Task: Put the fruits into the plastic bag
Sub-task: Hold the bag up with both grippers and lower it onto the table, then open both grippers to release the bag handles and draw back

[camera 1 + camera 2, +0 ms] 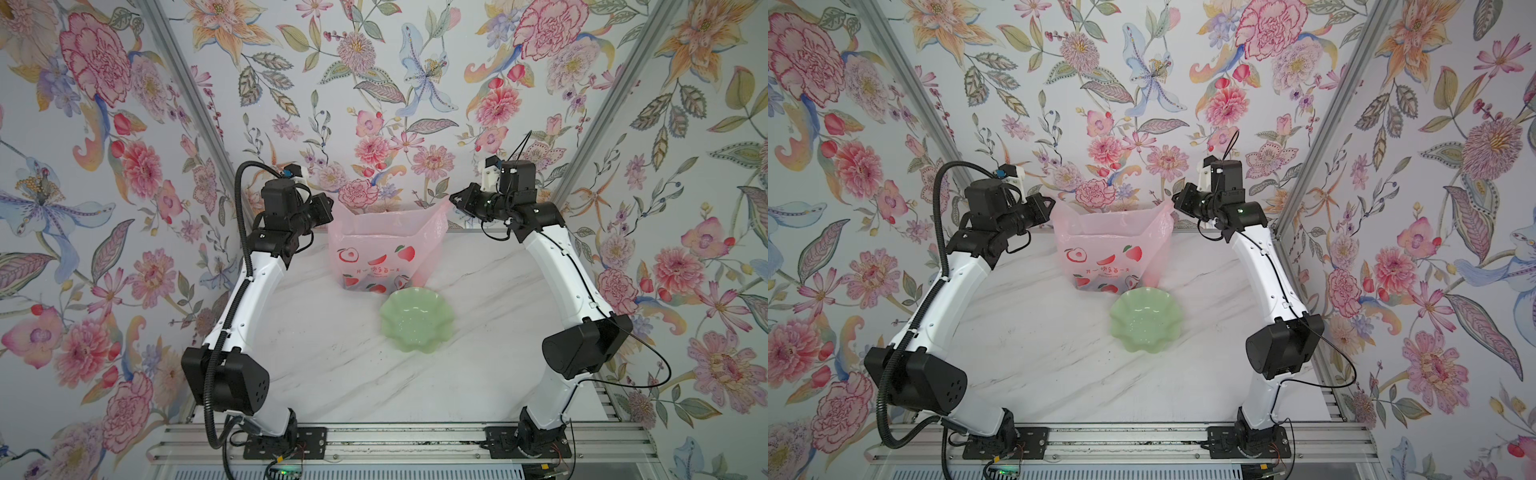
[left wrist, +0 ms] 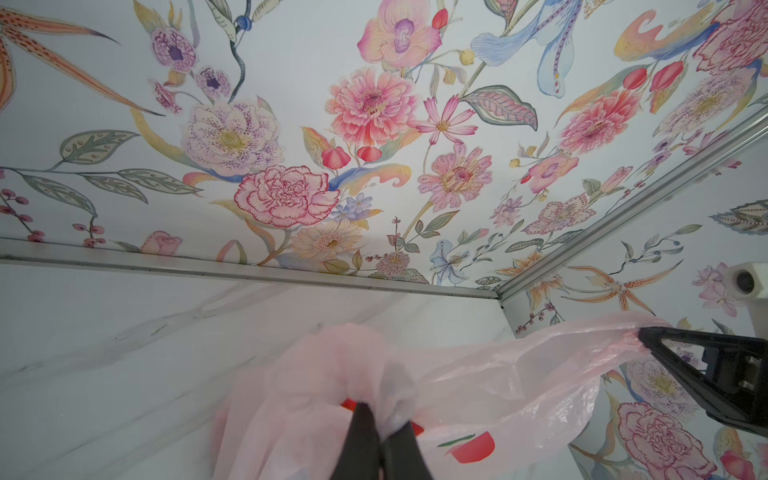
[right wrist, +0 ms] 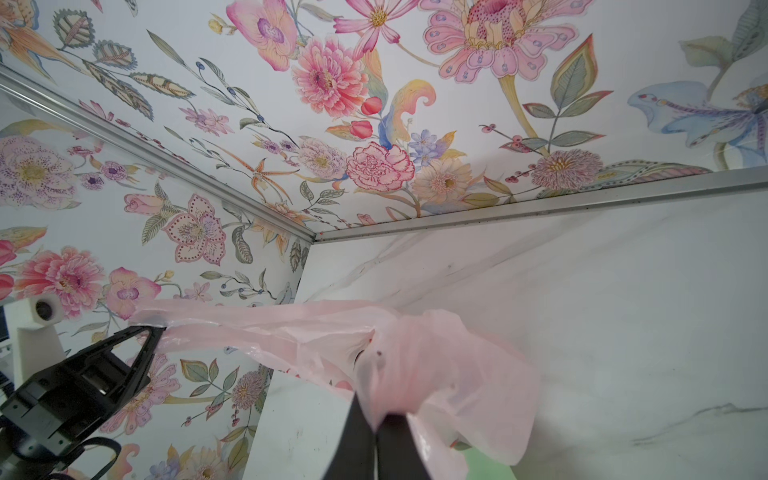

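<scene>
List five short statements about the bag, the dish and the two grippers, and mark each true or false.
1. The left gripper is shut on a handle of the plastic bag. True.
2. The green dish holds a red apple. False: the dish is empty.
3. The right gripper hangs open over the dish. False: it is shut on the bag's other handle.
4. The dish sits on the marble table, nearer the arm bases than the bag. True.
5. The bag lies flat on the table. False: it stands upright, its handles held up between the two grippers.

Top views: high, looking down on the whole table (image 1: 332, 374). Wrist views: close, facing the back wall (image 2: 374, 124), sharing the plastic bag (image 2: 498, 374).
</scene>
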`<state>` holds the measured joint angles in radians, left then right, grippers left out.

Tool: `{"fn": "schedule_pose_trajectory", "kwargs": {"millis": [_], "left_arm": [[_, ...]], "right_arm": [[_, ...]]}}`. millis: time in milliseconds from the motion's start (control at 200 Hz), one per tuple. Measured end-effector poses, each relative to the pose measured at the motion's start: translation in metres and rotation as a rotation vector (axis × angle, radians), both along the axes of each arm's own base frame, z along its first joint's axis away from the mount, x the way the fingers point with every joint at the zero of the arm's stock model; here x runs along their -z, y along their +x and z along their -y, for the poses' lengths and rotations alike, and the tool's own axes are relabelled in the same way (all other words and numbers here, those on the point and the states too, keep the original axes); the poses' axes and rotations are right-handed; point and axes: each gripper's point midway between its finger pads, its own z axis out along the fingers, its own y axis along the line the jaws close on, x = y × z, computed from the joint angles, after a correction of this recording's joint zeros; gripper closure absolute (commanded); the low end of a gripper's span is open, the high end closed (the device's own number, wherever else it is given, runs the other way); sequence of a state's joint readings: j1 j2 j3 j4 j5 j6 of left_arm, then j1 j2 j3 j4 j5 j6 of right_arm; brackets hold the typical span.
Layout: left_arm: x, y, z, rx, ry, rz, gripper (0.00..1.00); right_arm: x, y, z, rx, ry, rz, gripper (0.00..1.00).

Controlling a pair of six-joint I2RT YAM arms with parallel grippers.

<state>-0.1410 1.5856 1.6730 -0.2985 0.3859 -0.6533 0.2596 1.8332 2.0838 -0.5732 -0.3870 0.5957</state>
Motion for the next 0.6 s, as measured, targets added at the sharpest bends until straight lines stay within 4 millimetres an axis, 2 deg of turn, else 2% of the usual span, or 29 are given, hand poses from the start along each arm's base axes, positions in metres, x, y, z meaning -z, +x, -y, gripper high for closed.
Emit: {"fn": "schedule_pose_trajectory", "kwargs": {"millis": [55, 140, 280, 330, 500, 535, 561, 601], "left_arm": [[0.002, 0.001, 0.0, 0.0, -0.001, -0.006, 1.0], [0.008, 0.001, 0.0, 0.001, 0.0, -0.016, 0.99], [0.022, 0.001, 0.001, 0.002, 0.003, -0.045, 0.93], [0.026, 0.001, 0.001, 0.001, 0.003, -0.053, 0.86], [0.028, 0.001, 0.001, 0.0, 0.0, -0.059, 0.37], [0.028, 0.001, 0.001, -0.001, 0.002, -0.058, 0.2], [0.028, 0.001, 0.001, -0.001, 0.006, -0.057, 0.03], [0.028, 0.001, 0.0, -0.002, 0.01, -0.054, 0.01]], "right_arm": [[-0.001, 0.002, 0.004, 0.006, 0.006, 0.009, 0.99], [-0.002, 0.002, 0.007, 0.006, 0.018, 0.013, 0.91], [0.003, 0.004, 0.01, 0.007, 0.039, -0.007, 0.69], [0.004, 0.004, 0.01, -0.001, 0.039, -0.005, 0.6], [0.001, 0.004, 0.009, -0.014, 0.056, -0.002, 0.38], [0.001, 0.004, 0.009, -0.018, 0.06, -0.002, 0.34], [0.0, 0.003, 0.008, -0.021, 0.059, 0.0, 0.31], [0.0, 0.003, 0.008, -0.024, 0.063, -0.002, 0.25]]}}
